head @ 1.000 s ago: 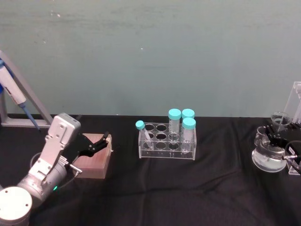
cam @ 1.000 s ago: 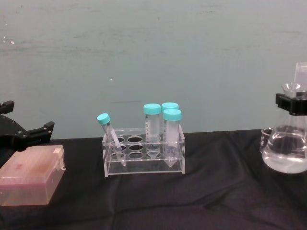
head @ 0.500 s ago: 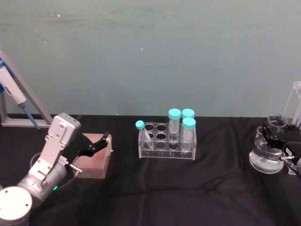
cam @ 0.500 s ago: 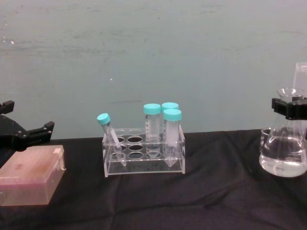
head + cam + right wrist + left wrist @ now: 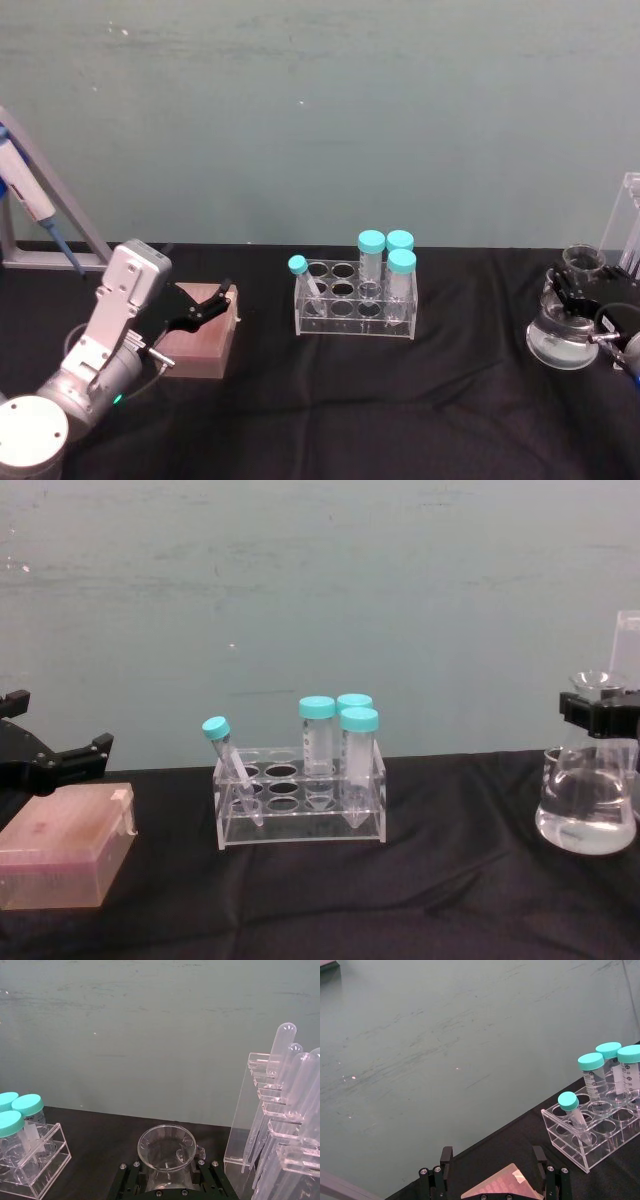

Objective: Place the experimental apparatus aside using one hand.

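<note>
Head view put the right claw (image 5: 585, 297) at the right edge, pinching the flask (image 5: 562, 335) by its neck; the left claw (image 5: 205, 303) hung spread over a pink box (image 5: 200, 345) at lower left. Chest view showed the flask's base just above the bench (image 5: 400, 900), beside the pipette stand (image 5: 628, 640).

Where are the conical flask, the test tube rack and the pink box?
conical flask (image 5: 586, 815), chest view, on its liquid-filled lower body.
test tube rack (image 5: 300, 828), chest view, on its clear front wall.
pink box (image 5: 62, 845), chest view, on its top face.
</note>
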